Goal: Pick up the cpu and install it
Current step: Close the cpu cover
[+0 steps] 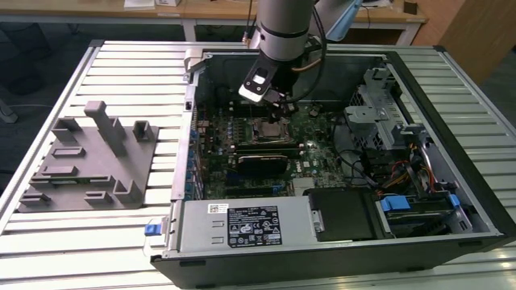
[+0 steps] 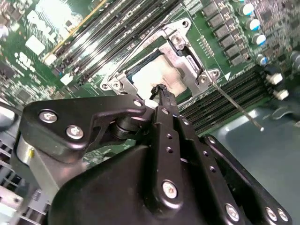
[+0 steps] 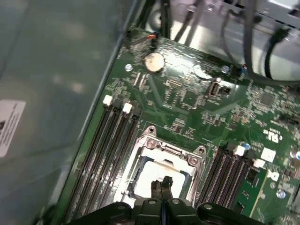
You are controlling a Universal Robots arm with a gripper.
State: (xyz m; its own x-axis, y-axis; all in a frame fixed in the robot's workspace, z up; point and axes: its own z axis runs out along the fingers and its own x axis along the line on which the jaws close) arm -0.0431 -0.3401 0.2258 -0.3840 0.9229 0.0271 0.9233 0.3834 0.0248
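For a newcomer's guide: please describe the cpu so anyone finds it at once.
Inside the open black computer case, find the green motherboard. Between its long dark memory slots sits a silvery metal socket frame, by the black claw. The cpu is the small pale square plate inside that frame.

power supply label (image 1: 251,225): black with white print and small symbols, too fine to read in the exterior view.
white sticker (image 1: 216,208): just beside that label, toward the exterior view's left; print unreadable.
case-wall sticker (image 3: 9,124): white with dark lines of print, blurred.
motherboard (image 3: 187,93) (image 2: 44,28): white silk-screen marks and a logo in both wrist views, washed out.
cpu (image 3: 157,169): pale top glares; lettering cannot be told.
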